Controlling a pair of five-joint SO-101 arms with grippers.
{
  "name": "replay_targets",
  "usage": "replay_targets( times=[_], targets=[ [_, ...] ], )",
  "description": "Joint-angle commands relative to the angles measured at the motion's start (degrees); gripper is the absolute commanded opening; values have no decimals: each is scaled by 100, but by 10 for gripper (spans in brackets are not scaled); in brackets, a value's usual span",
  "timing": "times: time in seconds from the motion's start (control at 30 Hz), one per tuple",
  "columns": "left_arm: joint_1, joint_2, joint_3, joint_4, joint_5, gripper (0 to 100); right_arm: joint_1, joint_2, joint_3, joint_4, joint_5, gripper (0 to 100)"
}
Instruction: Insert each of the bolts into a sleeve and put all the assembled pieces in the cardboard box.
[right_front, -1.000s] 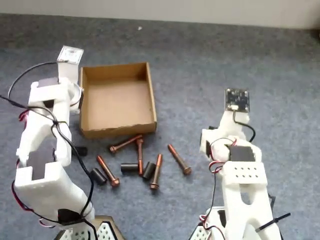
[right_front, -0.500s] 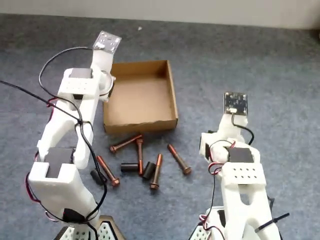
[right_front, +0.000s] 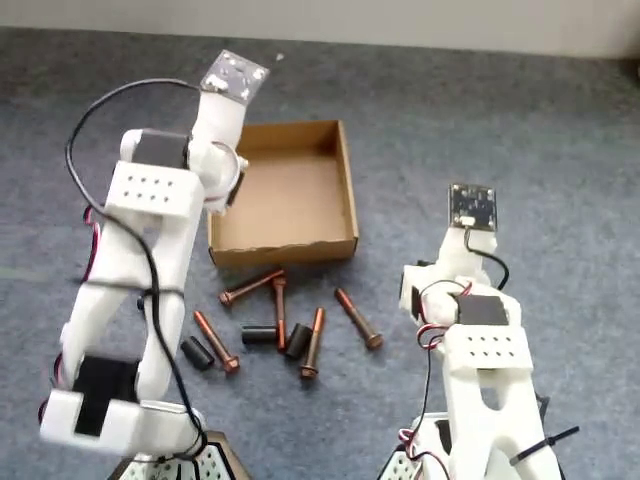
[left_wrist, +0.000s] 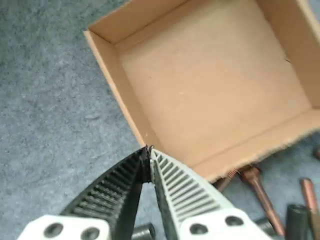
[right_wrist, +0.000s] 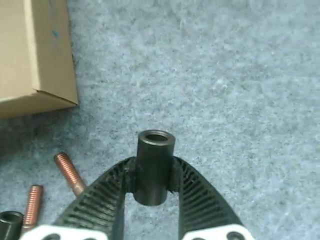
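Cardboard box (right_front: 282, 250): lay at 12 o'clock of the loose parts in the high view, with nothing inside. It stood further toward 3 o'clock than a second before, and most of that shift came in the first half-second.
Left arm (right_front: 150, 200): had swung toward 3 o'clock together with the box and lifted. It sat over the box's 9 o'clock wall.
Left tool (left_wrist: 149, 152): jaws together, tips at the rim of that wall near the 7 o'clock corner. Whether cardboard was nipped between them could not be told.
Right tool (right_wrist: 152, 170): clamped on a black sleeve (right_wrist: 156, 145), its open bore pointing away from the wrist. This arm had not moved and stood at 4 o'clock of the box.
Bolts (right_front: 314, 342): five, copper-coloured, loose on the desk (right_front: 520, 130) at 6 o'clock of the box. None was displaced and none was yet in a sleeve.
Loose sleeves (right_front: 258, 335): four, black, three lying among the bolts and one apart toward 9 o'clock, unmoved.
Meaning for task: the box appeared to have been shifted nearer the right arm and more squarely above the parts, which should shorten each later carry. No piece was assembled and none was boxed. Judged from this, the held sleeve awaited a bolt, and the left tool would have to leave the box wall to fetch one.
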Motion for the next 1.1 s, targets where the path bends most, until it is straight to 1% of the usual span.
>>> replay_targets(
  times=[0.0, 0.1, 0.2, 0.23, 0.37, 0.43, 0.47, 0.6, 0.7, 0.77, 0.83, 0.9, 1.0, 1.07],
  targets=[
    [523, -831, 549, 62, 26, 47, 66, -233, -57, -101, -62, 5],
    [945, -1156, 1112, 79, 62, 49, 66, -233, -57, -101, -62, 5],
    [1218, -1270, 1543, 79, 88, 49, 66, -233, -57, -101, -62, 5],
    [1279, -1279, 1640, 62, 220, 48, 66, -233, -57, -101, -62, 5],
    [1437, -1297, 1886, 53, 1398, 46, 66, -233, -57, -101, -62, 5],
    [1499, -1297, 2000, 44, 1846, 46, 66, -233, -57, -101, -62, 5],
    [1525, -1297, 2018, 44, 1952, 46, 66, -233, -57, -101, -62, 5],
    [1736, -1279, 2097, 70, 2013, 45, 66, -224, -57, -101, -62, 5],
    [1798, -1262, 2448, 35, 2013, 36, 66, -224, -57, -101, -62, 5],
    [1798, -1253, 2642, -176, 2022, 2, 66, -215, -57, -101, -62, 5],
    [1771, -1253, 2897, -413, 2119, 8, 66, -207, -57, -110, -53, 5],
    [1763, -1253, 3152, -695, 2541, 6, 66, -207, -57, -110, -53, 5],
    [1771, -1253, 3415, -1134, 3481, 7, 66, -198, -57, -110, -53, 5],
    [1798, -1253, 3495, -1345, 3859, 8, 66, -198, -57, -110, -53, 5]
  ],
)
